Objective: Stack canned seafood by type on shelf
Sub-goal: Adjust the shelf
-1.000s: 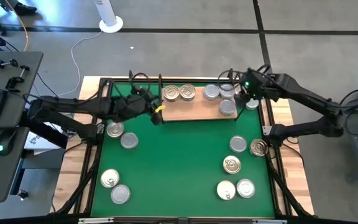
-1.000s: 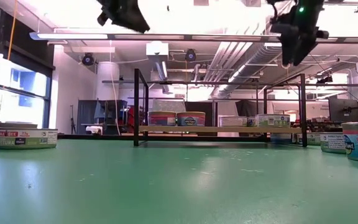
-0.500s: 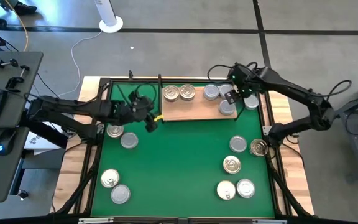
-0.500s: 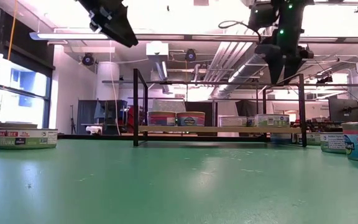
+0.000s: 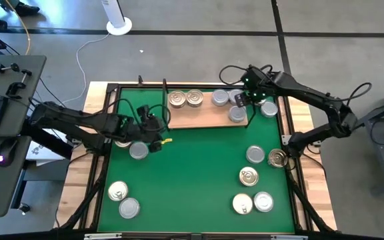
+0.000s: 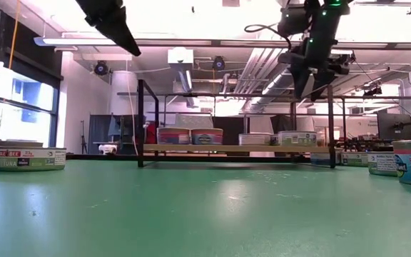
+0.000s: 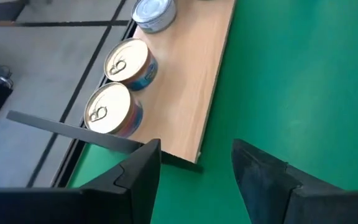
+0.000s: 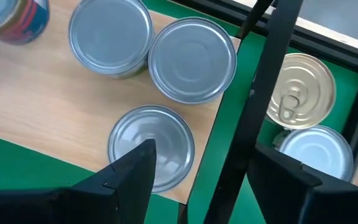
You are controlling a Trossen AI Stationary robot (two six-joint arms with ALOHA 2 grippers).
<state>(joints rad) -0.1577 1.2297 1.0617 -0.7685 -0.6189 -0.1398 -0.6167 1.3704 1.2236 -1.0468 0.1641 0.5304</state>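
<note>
The shelf (image 5: pixel 202 117) is a tan board with black uprights, lying on the far part of the green mat. Two gold-lidded tins (image 5: pixel 185 99) stand on its left half and three silver-lidded tins (image 5: pixel 229 104) on its right half. My right gripper (image 5: pixel 246 100) is open above the shelf's right end, and the right-end upright (image 8: pixel 260 81) stands between its fingers. My left gripper (image 5: pixel 160 137) is open over the mat, just near of the shelf's left corner (image 7: pixel 185 155), touching nothing. Other tins lie flat on the mat. My right gripper comes from above, pointing down, with one finger (image 8: pixel 291 180) close beside the shelf's right-end upright (image 8: pixel 241 155) and the other over the silver tin (image 8: pixel 151 146). Whether a finger touches the upright cannot be told.
Loose tins lie on the mat at the left (image 5: pixel 139 151), near left (image 5: pixel 123 200), right (image 5: pixel 265 157) and near right (image 5: pixel 252 200). A gold tin (image 8: pixel 300 84) and a silver one (image 8: pixel 316 155) sit just right of the shelf. A black frame (image 5: pixel 105 133) rims the mat.
My right gripper has moved toward the table's left and come down over the shelf's right end. The shelf, with its tins, has slid a little toward the left. My left gripper has drawn back from the shelf's left end toward the near left.
</note>
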